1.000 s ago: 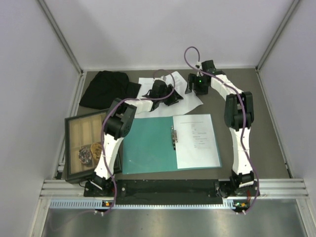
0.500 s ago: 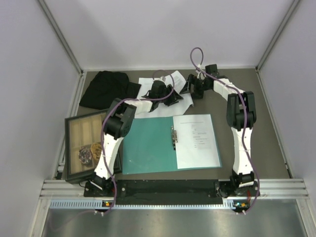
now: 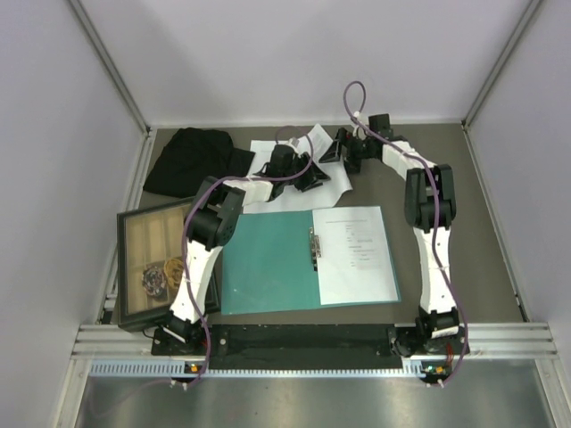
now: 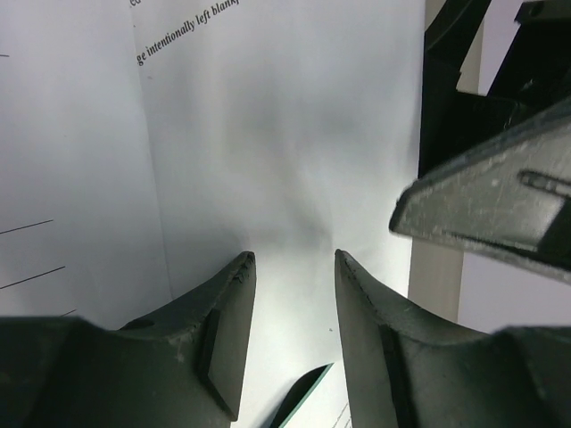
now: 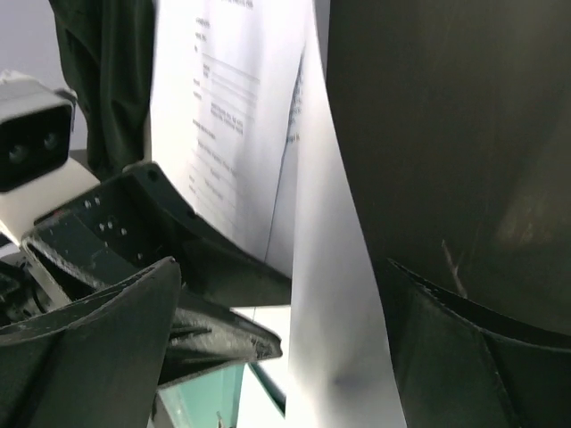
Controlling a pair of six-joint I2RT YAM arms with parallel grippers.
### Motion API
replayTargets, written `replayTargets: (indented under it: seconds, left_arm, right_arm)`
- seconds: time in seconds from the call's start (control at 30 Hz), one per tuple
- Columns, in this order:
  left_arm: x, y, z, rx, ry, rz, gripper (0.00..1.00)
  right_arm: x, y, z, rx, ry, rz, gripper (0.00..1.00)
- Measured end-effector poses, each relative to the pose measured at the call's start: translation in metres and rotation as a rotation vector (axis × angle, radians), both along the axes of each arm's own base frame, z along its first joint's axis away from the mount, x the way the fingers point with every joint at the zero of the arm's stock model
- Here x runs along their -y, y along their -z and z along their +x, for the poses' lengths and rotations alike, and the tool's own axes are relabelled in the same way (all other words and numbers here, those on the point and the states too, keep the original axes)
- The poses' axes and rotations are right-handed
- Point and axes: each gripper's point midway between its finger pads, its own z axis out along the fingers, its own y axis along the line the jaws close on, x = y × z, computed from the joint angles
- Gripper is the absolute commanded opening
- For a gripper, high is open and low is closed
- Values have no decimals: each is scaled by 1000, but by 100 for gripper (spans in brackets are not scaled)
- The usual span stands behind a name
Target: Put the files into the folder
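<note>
The teal folder (image 3: 268, 263) lies open near the table's front, and one of the files (image 3: 357, 254) lies on its right half. Two more files (image 3: 277, 152) lie overlapping at the back. My left gripper (image 3: 310, 176) rests on them with its jaws partly open and bare paper (image 4: 285, 160) between the fingertips (image 4: 234, 303). My right gripper (image 3: 339, 147) is at the right edge of those sheets, open wide. In the right wrist view a raised paper edge (image 5: 335, 294) stands between its jaws, untouched by either finger (image 5: 107, 348).
A black cloth (image 3: 192, 159) lies at the back left beside the sheets. A dark-framed wooden tray (image 3: 122, 267) with small items stands left of the folder. The two grippers are close together; the right one's finger (image 4: 500, 201) shows in the left wrist view.
My right gripper has moved left to the right edge of the back sheets and opened wider. The left arm and the folder have not moved.
</note>
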Motion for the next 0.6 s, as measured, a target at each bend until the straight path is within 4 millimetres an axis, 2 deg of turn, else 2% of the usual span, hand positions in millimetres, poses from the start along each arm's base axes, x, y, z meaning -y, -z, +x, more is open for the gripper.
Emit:
replayTargets:
  seconds: [0.17,0.37,0.47,0.5,0.6]
  left_arm:
    - [-2,0,0,5,11,3,47]
    - [-3,1,0,8,20,2,47]
    - [-2,1,-1,9,29,-3,47]
    - [-3,1,-1,10,30,-3,47]
    - [-3,1,-1,18,38,3,47]
  right_arm:
    - [-1,0,15,52,-9,-7,82]
    - [0,2,20,94,-39,-35,72]
    - [2,4,22,101,-42,-58,62]
    - [4,6,22,98,-39,-70,53]
    - [9,12,22,99,-29,-113,46]
